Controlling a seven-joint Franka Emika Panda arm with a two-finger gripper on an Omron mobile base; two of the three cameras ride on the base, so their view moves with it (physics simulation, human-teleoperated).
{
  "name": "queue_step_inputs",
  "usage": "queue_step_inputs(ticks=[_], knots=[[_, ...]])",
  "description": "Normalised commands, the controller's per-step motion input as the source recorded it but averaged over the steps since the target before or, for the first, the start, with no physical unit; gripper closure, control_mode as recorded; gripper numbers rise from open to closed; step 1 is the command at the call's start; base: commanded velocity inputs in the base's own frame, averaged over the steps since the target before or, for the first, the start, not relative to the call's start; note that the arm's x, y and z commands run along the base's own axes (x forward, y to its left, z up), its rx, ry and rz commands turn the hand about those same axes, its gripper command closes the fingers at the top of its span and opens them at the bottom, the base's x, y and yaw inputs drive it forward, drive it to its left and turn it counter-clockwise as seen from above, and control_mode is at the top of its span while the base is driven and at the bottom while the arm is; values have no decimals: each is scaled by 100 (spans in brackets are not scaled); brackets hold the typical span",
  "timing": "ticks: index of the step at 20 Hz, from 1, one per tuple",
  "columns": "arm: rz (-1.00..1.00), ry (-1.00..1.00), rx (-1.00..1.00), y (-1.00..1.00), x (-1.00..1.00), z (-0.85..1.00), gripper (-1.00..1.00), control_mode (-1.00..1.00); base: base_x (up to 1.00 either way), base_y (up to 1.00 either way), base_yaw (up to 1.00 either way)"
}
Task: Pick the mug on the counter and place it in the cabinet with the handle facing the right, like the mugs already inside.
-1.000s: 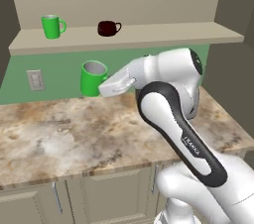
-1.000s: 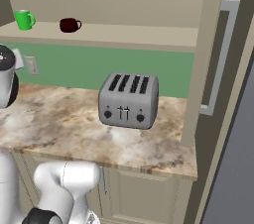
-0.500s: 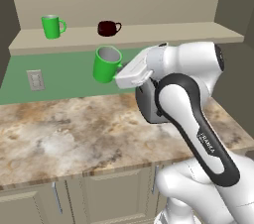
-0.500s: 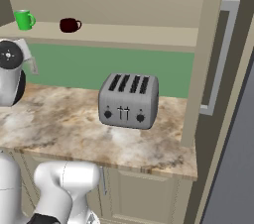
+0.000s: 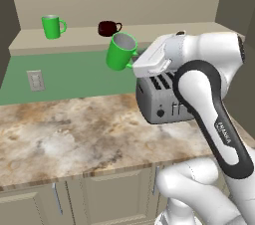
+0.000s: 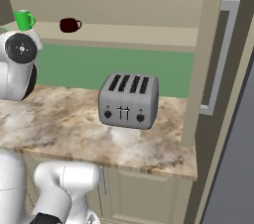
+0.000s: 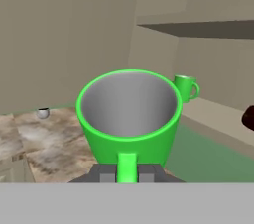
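You saw the mug (image 5: 121,51) bright green, pale grey inside, tilted; the gripper (image 7: 127,173) clasped its handle (image 7: 127,166).

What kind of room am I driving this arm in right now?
A rendered home kitchen, by the look of it: a marbled stone counter with cupboards below, a toaster on it, and an open wall shelf holding mugs.

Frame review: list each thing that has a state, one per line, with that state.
mug: lifted off the counter, tilted, held at its handle
tool: shut on the mug's handle
green shelf mug: upright in the cabinet
dark red mug: upright in the cabinet
toaster: standing on the counter, slots empty
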Motion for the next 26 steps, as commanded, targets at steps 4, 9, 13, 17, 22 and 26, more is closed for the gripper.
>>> queue_step_inputs(ticks=[4,9,13,17,22,26], knots=[[0,0,1,-22,36,4,100,-100,0,0,0],[0,0,0,-10,49,0,100,-100,0,0,0],[0,0,0,-7,50,0,100,-100,0,0,0],[0,0,0,-1,50,0,100,-100,0,0,0],[0,0,0,0,60,0,100,-100,0,0,0],[0,0,0,0,65,0,100,-100,0,0,0]])
